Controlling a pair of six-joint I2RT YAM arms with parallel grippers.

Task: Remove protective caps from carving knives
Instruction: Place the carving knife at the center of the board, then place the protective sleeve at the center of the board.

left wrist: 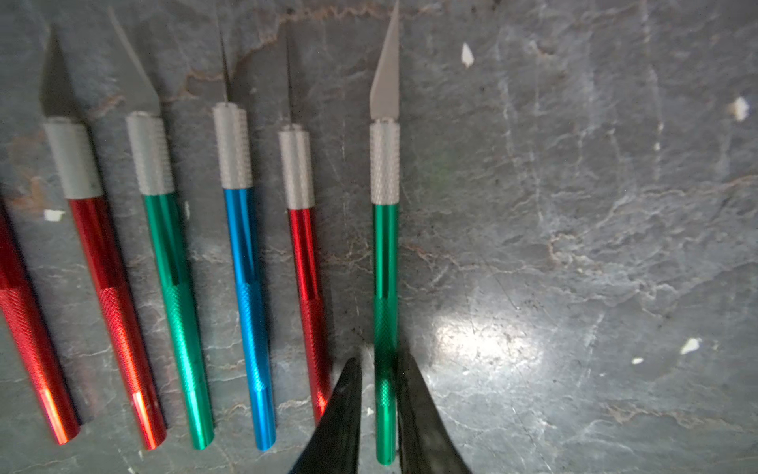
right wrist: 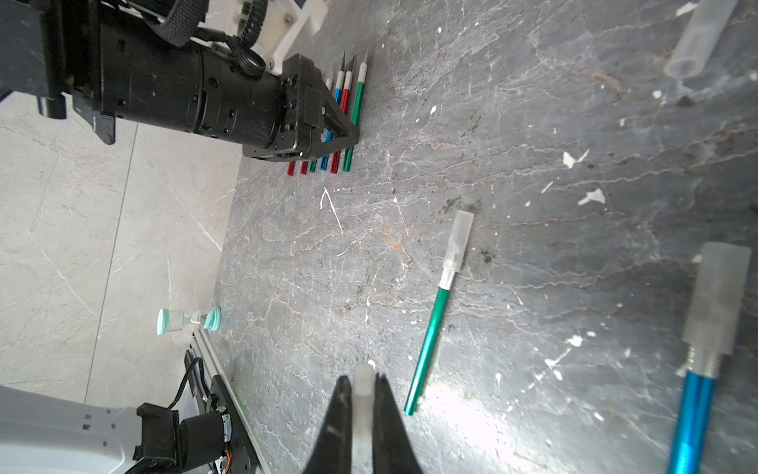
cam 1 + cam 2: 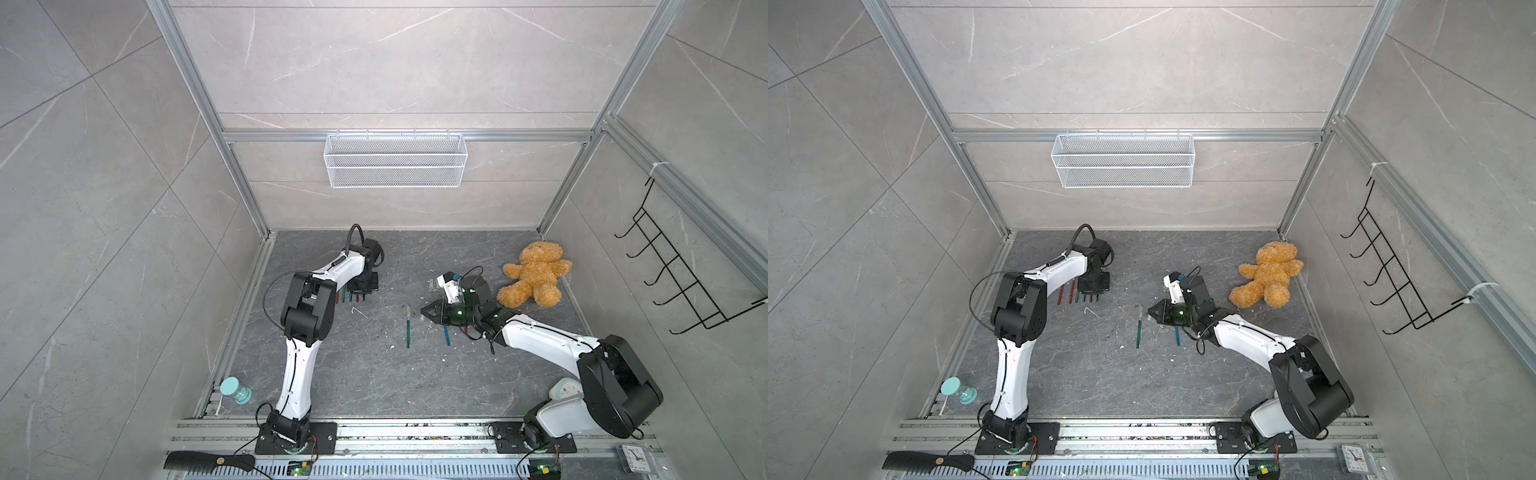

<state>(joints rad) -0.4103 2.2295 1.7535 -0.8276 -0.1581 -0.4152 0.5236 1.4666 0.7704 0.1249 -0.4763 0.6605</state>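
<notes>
Several carving knives (image 1: 248, 295) with red, green and blue handles lie in a row with bare blades. My left gripper (image 1: 379, 361) straddles the end green knife (image 1: 385, 266), its jaws slightly open, and one finger stands clear of the handle; in a top view the gripper (image 3: 360, 298) is over that row. My right gripper (image 2: 363, 379) is shut on a translucent protective cap (image 2: 364, 394), and sits mid-table in both top views (image 3: 423, 311) (image 3: 1150, 311). A capped green knife (image 2: 434, 320) and a capped blue knife (image 2: 697, 402) lie near it. A loose cap (image 2: 697, 41) lies farther off.
A teddy bear (image 3: 534, 274) lies at the back right. A teal-ended hourglass (image 3: 235, 390) stands at the table's left edge. A black comb (image 3: 208, 461) and a small clock (image 3: 636, 457) rest on the front rail. A wire basket (image 3: 395, 160) hangs on the back wall.
</notes>
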